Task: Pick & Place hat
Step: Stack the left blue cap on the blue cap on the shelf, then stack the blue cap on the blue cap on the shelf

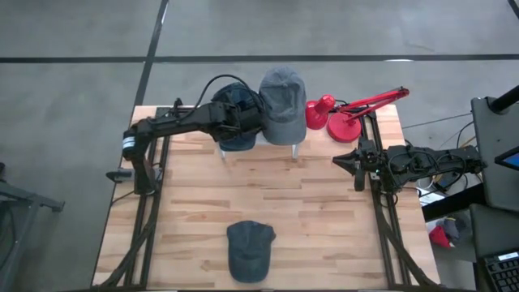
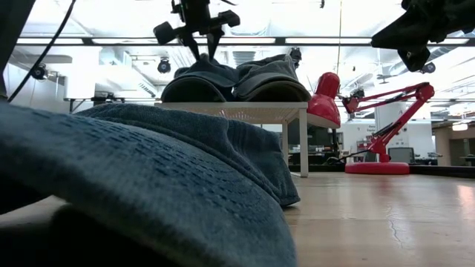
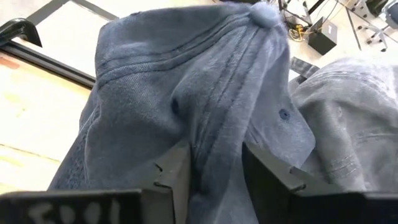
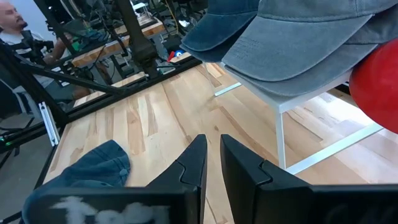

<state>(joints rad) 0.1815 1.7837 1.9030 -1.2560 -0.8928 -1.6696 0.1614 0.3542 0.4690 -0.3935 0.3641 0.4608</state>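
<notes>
A dark blue cap (image 1: 237, 115) sits on a small white stand (image 2: 245, 111) at the table's far side, beside a grey cap (image 1: 282, 101) to its right. My left gripper (image 1: 233, 109) is above the dark blue cap and part open at its crown, as the left wrist view (image 3: 214, 177) shows. A third blue cap (image 1: 247, 250) lies flat on the table near the front edge and fills the low view's foreground (image 2: 148, 185). My right gripper (image 1: 357, 165) waits shut and empty at the table's right side. My left gripper has a raised fold of the dark blue cap's crown (image 3: 214, 155) between its two fingers (image 3: 177, 177), below the top button (image 3: 266, 14). The fingers come from above at a slant. The cap's lower part rests on the white stand, beside the grey cap.
A red desk lamp (image 1: 345, 113) stands at the far right, close to the grey cap and the stand. The stand's thin white legs (image 2: 303, 144) reach down to the wooden table (image 1: 308, 211). A person sits beyond the table (image 4: 15, 28).
</notes>
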